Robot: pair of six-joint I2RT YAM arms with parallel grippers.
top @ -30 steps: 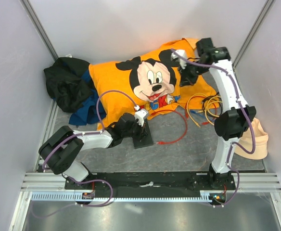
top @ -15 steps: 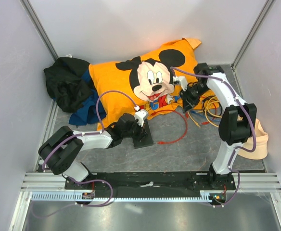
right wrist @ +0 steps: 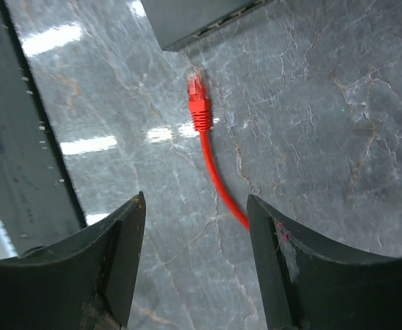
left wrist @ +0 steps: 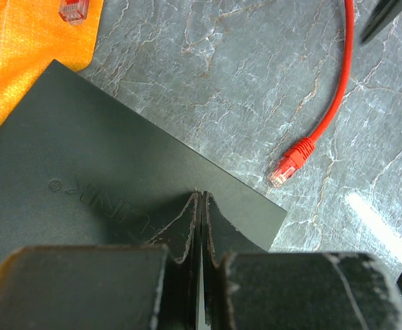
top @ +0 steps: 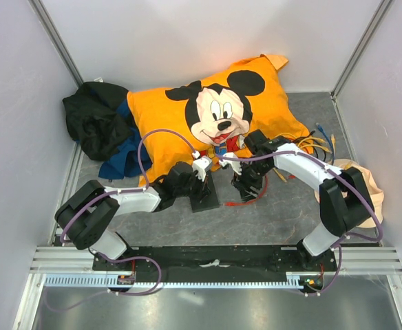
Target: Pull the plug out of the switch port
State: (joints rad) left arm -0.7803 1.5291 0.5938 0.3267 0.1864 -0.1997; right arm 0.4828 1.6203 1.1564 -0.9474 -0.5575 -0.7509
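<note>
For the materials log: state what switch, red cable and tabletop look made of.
Switch: matte dark casing, embossed logo; plastic or painted metal. Cable: smooth red jacket, clear plug; likely plastic. Tabletop: grey veined, glossy reflections; marble-look, maybe laminate.

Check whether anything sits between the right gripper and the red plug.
Nothing visible does. The right gripper hangs open over the red cable, with the red plug lying on the table just short of the switch.

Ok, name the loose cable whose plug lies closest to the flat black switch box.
The red cable: its plug lies just off the flat black switch, while the yellow cables sit bunched beside the orange cushion.
</note>
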